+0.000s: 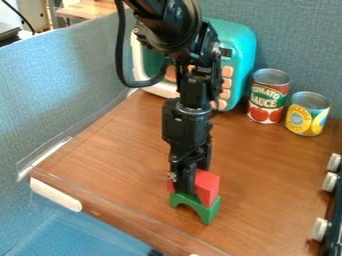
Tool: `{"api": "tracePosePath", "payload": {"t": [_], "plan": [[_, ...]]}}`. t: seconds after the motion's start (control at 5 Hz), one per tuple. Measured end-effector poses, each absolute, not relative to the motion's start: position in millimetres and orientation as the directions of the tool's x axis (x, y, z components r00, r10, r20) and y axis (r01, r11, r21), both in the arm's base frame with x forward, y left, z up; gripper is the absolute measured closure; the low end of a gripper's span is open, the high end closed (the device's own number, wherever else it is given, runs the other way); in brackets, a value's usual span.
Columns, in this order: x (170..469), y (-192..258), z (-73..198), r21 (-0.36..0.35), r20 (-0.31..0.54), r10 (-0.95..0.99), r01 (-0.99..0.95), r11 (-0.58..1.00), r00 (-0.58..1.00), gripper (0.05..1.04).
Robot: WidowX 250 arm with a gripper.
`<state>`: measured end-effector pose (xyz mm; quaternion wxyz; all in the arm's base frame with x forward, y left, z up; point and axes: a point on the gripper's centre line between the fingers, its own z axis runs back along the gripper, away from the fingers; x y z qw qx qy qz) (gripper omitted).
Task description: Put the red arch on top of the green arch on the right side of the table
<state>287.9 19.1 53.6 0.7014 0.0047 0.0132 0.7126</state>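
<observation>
I'm seeing the red arch [209,187] sitting on the green arch [210,212], near the front edge of the worktop [264,172]. The jaws are pointing straight down and, as far as I'm judging, closing snugly on the red arch: one is lying across its front face, with red showing on either side, and the other is hiding behind. So the arch isn't lying off to any side of the jaws; it's sitting between them, its long axis running roughly with the green one's, from back left to front right. I'm reckoning the placing is nearly finished, the next move needing only a clean opening and a straight lift, since any sideways drag is risking a topple. Farther out, the arm [188,120] is hanging before the toy oven [241,42], and two cans [269,95] are standing to its right in my view.
</observation>
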Motion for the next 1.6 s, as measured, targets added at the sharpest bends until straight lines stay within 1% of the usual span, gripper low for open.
{"api": "tracePosePath", "payload": {"t": [0.4,0.6,0.8,1.0,1.2,1.4,1.6], "plan": [[291,17,55,0.015,-0.016,0.999,-0.999,-0.028,-0.029,0.48],[293,16,55,0.002,-0.018,1.0,-1.0,-0.016,-0.016,0.399],[292,13,55,0.011,-0.021,1.0,-1.0,-0.006,-0.006,0.129],[292,11,54,0.01,-0.033,0.999,-1.0,0.001,0.0,0.077],[290,10,51,0.009,-0.045,0.999,-1.0,0.002,0.002,0.082],[287,10,59,0.008,-0.043,0.999,-1.0,0.001,0.0,0.084],[287,10,75,-0.022,-0.043,0.999,-1.0,-0.018,-0.017,0.084]]}}
